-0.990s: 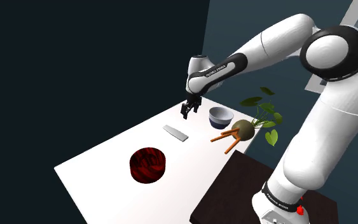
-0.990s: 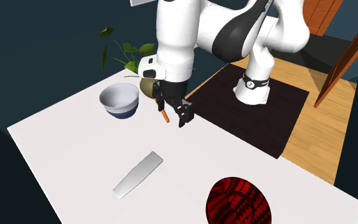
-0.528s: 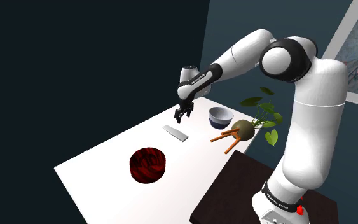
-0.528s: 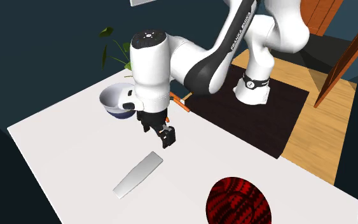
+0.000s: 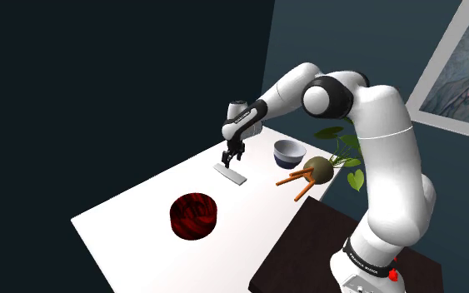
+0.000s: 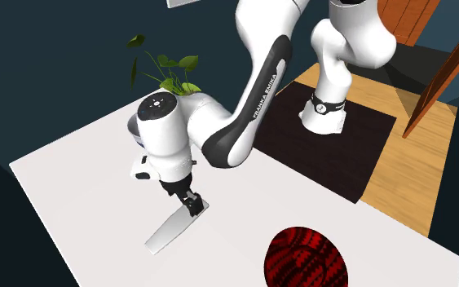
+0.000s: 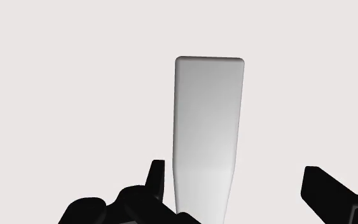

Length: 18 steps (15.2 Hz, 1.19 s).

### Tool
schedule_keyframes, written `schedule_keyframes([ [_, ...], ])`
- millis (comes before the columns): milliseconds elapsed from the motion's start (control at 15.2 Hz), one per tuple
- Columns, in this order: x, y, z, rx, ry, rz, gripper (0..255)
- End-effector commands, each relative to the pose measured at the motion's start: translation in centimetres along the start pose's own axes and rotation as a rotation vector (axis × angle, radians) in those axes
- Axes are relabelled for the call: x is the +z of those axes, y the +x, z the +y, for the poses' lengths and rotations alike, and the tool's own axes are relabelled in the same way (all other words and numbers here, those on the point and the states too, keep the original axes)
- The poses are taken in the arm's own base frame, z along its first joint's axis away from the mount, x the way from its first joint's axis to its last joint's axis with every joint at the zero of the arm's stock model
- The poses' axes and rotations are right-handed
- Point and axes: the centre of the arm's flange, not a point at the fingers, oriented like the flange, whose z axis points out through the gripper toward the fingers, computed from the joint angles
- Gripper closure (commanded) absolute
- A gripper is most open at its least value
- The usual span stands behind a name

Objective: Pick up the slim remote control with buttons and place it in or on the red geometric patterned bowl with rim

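Note:
A slim, plain grey remote lies flat on the white table, drawn without visible buttons. My black gripper hangs just above its far end, open. In the wrist view the remote runs lengthwise away from the gripper, nearer one finger than the other, and neither touches it. In the second exterior view the gripper sits over the upper end of the remote. The dark red patterned bowl stands nearer the table's front; it also appears low in the second exterior view.
A white bowl with a blue outside stands behind the remote. Beside it is a round pot with a leafy plant and orange sticks. The stand's dark mat borders the table.
The arm has swung across from near the white bowl toward the remote and come down over its end. The gripper has stayed open throughout.

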Motion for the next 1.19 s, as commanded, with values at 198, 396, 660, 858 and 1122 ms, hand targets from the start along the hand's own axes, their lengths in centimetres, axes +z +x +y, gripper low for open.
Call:
schedule_keyframes([
  [198, 5.0, 3.5, 1.0, -0.011, 0.012, -0.015, 0],
  [396, 6.5, 3.5, 1.0, -0.011, 0.012, -0.015, 0],
  [660, 8.7, 3.5, 0.9, -0.011, 0.012, -0.015, 0],
  [858, 9.0, 3.5, 0.9, -0.011, 0.012, -0.015, 0],
  [1122, 9.0, 3.5, 0.9, -0.011, 0.012, -0.015, 0],
])
